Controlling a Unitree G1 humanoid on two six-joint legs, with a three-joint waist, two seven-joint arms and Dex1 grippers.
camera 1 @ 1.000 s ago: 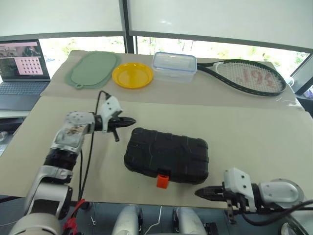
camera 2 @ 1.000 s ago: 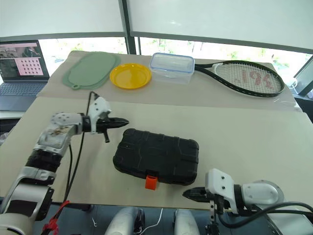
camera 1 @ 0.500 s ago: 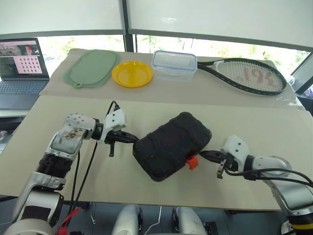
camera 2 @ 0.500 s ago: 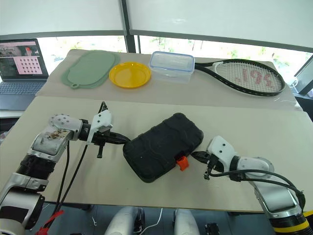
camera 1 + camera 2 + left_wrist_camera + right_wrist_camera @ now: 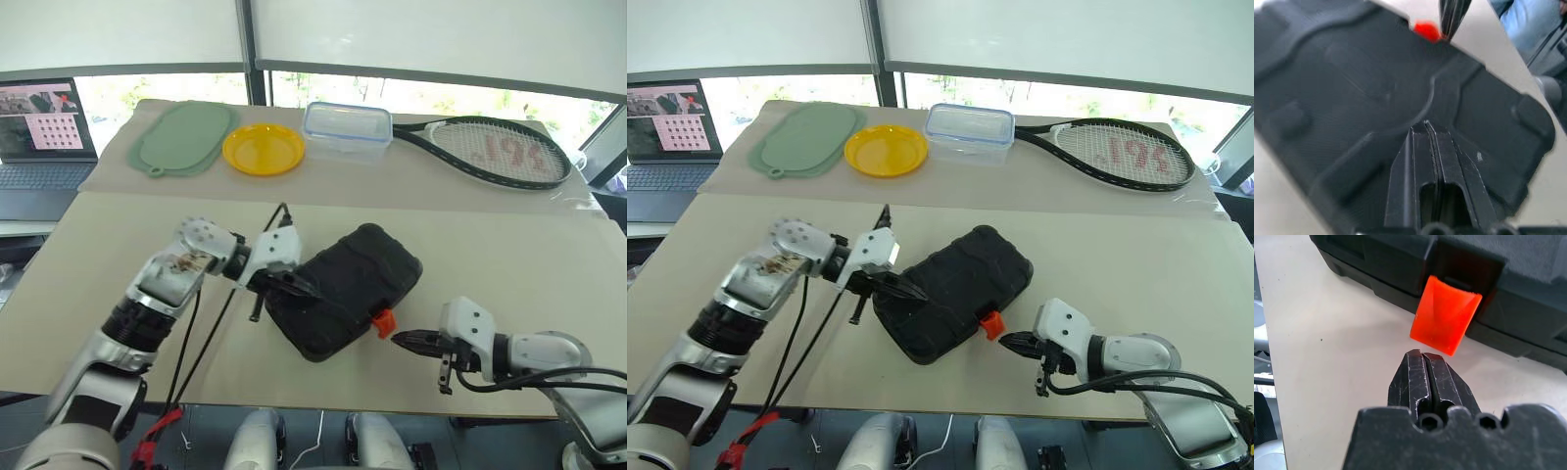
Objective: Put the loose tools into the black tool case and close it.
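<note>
The black tool case, now turned diagonal on the table, is shut; closed left hand seems pressing its lid, closed right hand nears the unfastened latch.

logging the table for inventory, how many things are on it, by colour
black: 2, tool case, tennis racket
green: 1, mat
yellow: 1, plate
clear: 1, lidded box
total: 5
</note>
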